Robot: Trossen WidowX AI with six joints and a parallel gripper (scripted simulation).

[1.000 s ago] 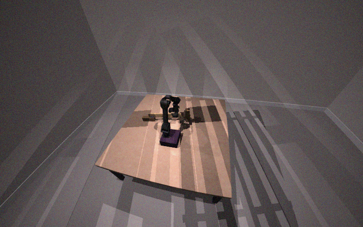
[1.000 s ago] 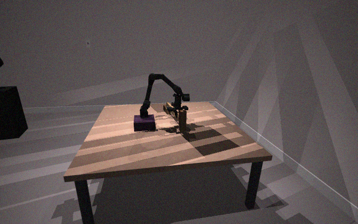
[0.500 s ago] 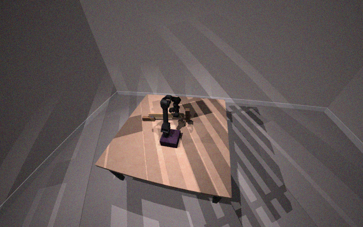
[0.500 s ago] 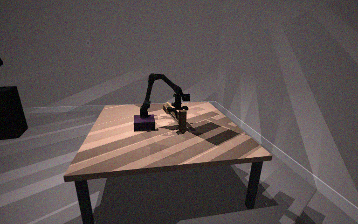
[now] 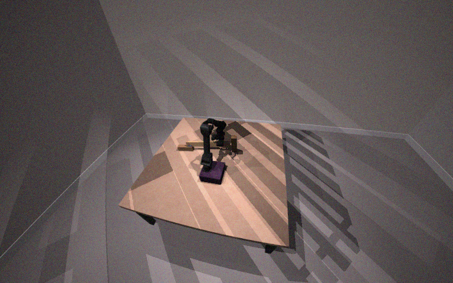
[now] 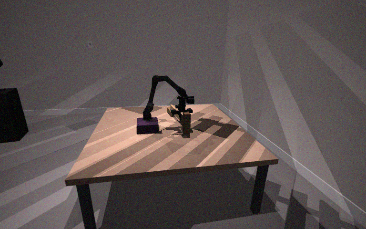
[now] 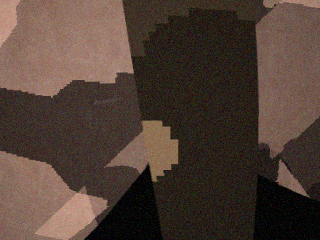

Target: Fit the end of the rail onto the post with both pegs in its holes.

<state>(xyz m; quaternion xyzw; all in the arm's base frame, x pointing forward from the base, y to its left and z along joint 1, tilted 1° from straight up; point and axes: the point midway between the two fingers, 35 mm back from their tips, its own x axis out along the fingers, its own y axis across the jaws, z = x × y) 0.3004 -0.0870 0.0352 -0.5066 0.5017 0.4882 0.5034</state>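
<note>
From my station I saw the black parallel-jaw gripper [image 6: 181, 111] pointing straight down near the far edge of the square wooden table [image 6: 161, 153], its fingers narrowed and clamped on the long pale wooden bed rail [image 5: 200, 144]. In the top view the rail ran roughly parallel to the far edge, one end toward the left side at the low wooden footboard block [image 5: 185, 148], the other reaching the short upright wooden post [image 5: 233, 142] nearer the far right corner. In the exterior view the post [image 6: 186, 120] stood just in front of the gripper, with the rail's lit end [image 6: 170, 109] showing behind it. I could not tell whether the pegs were in the holes or whether the rail's end touched the post (the shadow bands there were too heavy). The wrist view showed a broad dark wooden strip [image 7: 200, 134] running up between the fingers. The arm's purple base block [image 6: 147, 125] sat well inside the table, nearer its middle.
</note>
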